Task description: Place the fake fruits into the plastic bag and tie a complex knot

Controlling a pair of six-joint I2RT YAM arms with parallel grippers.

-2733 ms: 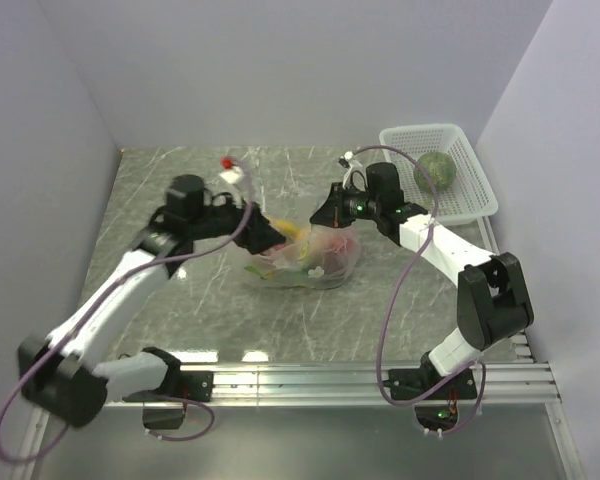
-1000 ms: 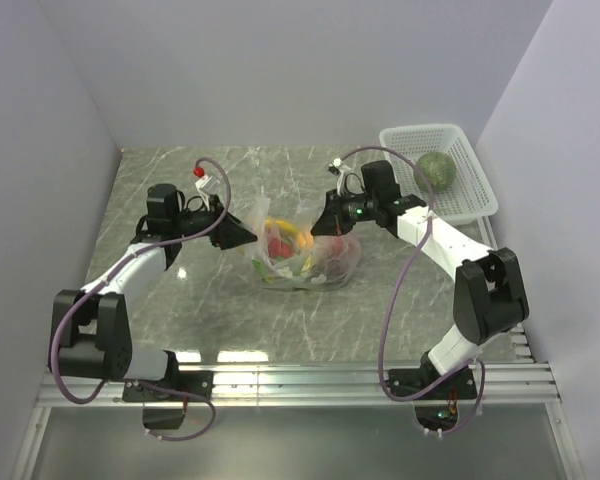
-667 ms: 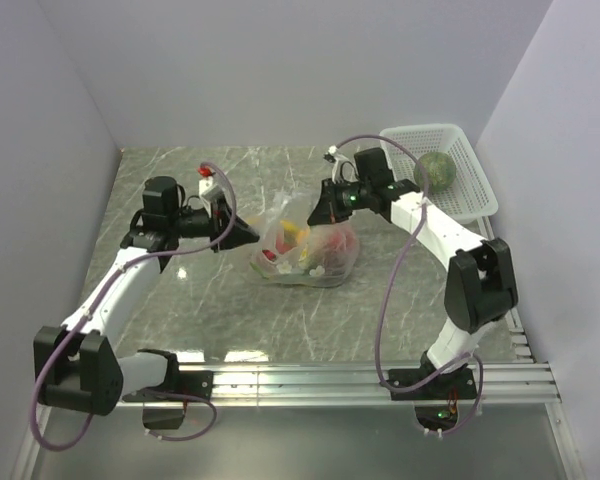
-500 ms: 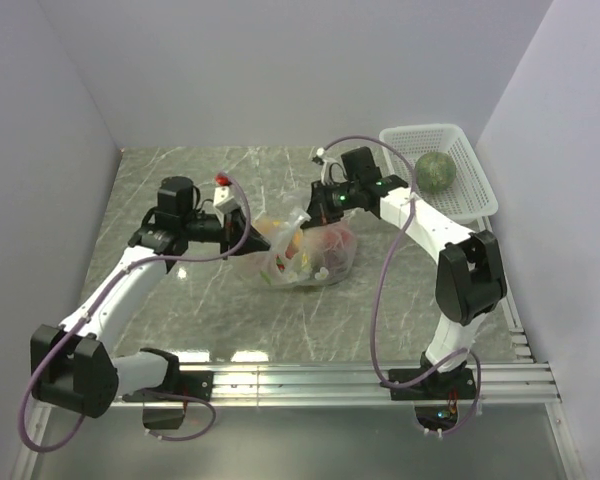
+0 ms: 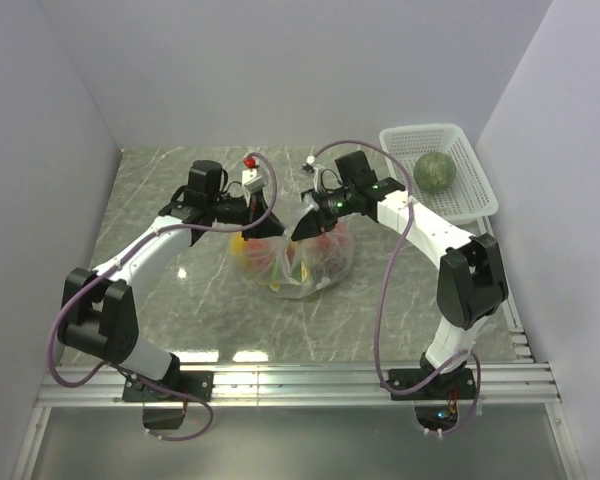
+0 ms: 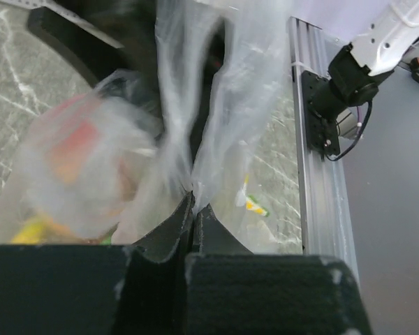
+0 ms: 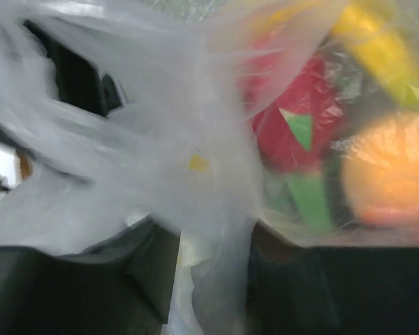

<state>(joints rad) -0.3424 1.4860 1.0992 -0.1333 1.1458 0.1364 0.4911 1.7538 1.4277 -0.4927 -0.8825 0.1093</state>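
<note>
The grey-green marbled bench point(image 5: 180, 300) is standing between pale lilac walls point(image 5: 280, 80) on three sides, with a metal rail point(image 5: 300, 378) along its near edge. The thin transparent plastic bag point(image 5: 315, 270) is sitting mid-bench and holding glossy red, yellow and orange fake fruits point(image 7: 293, 112). The left end effector point(image 6: 193, 209) is pinching the bag's film. The right end effector point(image 7: 213, 244) is standing spread around a twisted strand. The dull green round melon point(image 5: 433, 170) is resting in the white lattice basket point(image 5: 465, 205) in the far right corner. Open bench is showing left of the bag and in front of it.

Robot lab cell: plain white walls point(image 5: 280, 70) boxing marble-look tabletop point(image 5: 180, 310), arm bases point(image 5: 430, 380) bolted to aluminium rail point(image 5: 310, 378).
</note>
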